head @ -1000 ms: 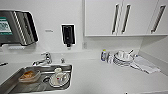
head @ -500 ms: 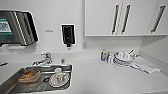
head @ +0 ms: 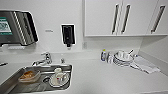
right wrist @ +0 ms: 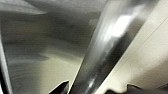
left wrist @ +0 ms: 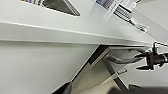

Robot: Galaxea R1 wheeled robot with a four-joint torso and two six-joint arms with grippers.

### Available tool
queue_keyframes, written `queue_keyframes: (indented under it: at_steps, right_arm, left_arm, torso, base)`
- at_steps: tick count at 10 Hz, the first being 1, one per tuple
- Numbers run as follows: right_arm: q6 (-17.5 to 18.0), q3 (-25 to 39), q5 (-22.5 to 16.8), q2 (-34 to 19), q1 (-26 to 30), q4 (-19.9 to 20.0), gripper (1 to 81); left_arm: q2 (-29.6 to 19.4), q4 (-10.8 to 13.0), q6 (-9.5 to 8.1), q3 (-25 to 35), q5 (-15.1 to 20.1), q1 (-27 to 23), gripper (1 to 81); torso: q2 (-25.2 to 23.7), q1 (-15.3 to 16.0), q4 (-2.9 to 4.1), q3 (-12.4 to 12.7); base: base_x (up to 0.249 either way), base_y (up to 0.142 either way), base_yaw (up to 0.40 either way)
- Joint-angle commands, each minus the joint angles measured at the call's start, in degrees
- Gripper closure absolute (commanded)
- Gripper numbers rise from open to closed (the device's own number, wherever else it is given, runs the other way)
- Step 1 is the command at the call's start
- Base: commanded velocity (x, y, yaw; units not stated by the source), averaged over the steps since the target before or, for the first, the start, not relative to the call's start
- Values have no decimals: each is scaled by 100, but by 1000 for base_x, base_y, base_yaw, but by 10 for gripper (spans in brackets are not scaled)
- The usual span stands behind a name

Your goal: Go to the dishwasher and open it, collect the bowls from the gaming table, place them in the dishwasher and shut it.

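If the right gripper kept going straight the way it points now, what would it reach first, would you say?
Most likely the brushed metal bar, which crosses close in front in the right wrist view, with a steel-grey panel behind it. Depth is hard to judge here.

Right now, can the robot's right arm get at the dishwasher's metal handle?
Likely yes: the right gripper sits right at the metal handle below the countertop, with nothing visible between them.
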Motion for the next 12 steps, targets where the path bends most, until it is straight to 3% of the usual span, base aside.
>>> queue_keyframes:
  at_steps: [1, 12]
  right_arm:
    - [-75, -79, -1233, -28, 185, -190, 10]
    - [-119, -633, -1198, -115, -518, -269, 10]
  left_arm:
    - [-315, 147, 16, 150, 67, -418, 10]
    - [-298, 147, 7, 141, 76, -400, 10]
  torso:
    - [0, 0, 0, 0]
    - [-2, -2, 0, 6]
  base:
    - [0, 0, 0]
    - [0, 0, 0]
